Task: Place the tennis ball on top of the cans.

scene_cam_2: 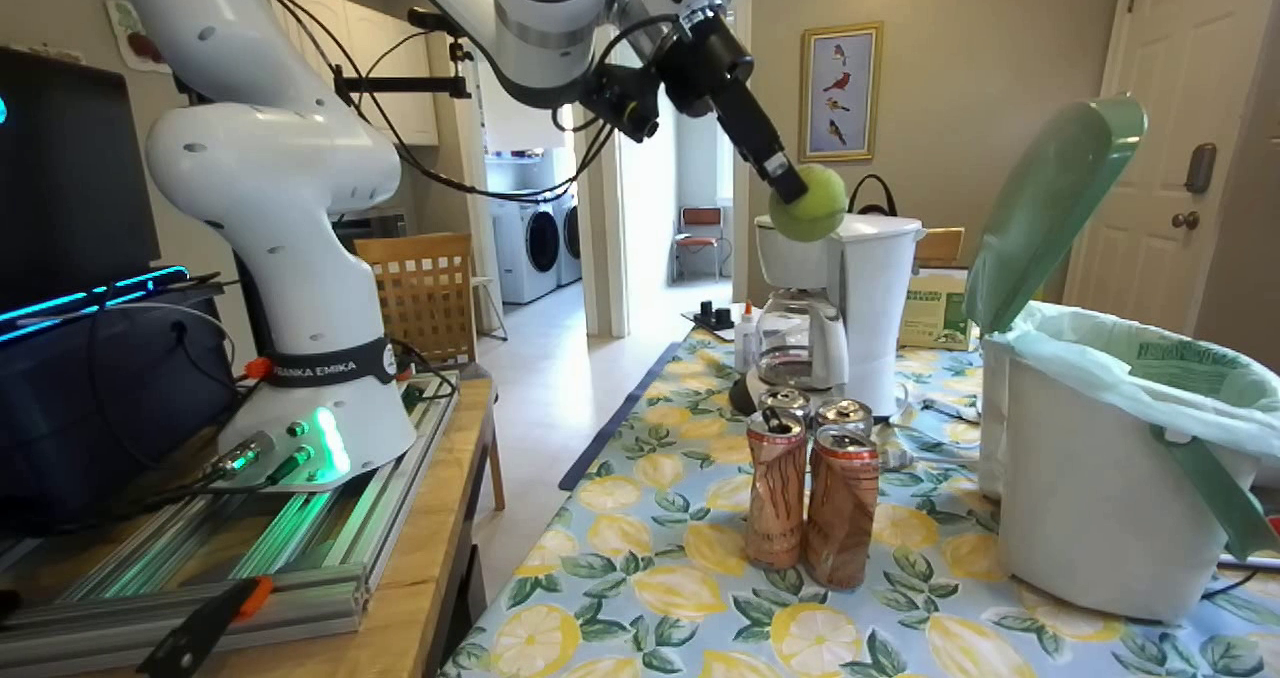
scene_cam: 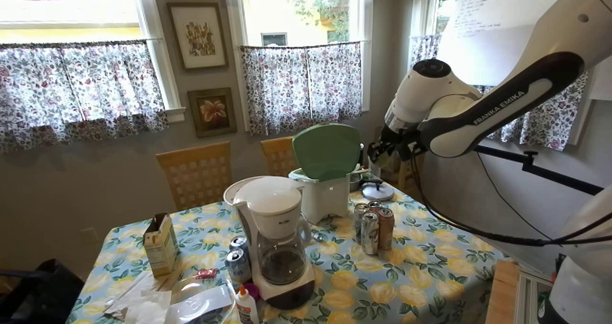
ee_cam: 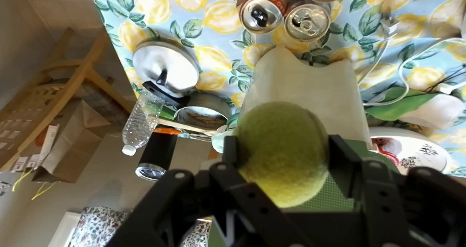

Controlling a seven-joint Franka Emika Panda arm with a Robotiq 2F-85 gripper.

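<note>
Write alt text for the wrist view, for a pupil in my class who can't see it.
A black two-fingered gripper holds a fuzzy yellow-green tennis ball near the picture's centre. At the top edge, four silvery-topped metal drink cans, partly cut off, stand on a pale-blue lemon-print tablecloth. Behind the ball is a white bin with a green lid.

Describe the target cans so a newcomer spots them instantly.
On the lemon-print tablecloth, find the white bin with the raised green lid. Near it, four cans stand tightly grouped. Their number sets them apart: the silvery cans beside the coffee maker are just two.
</note>
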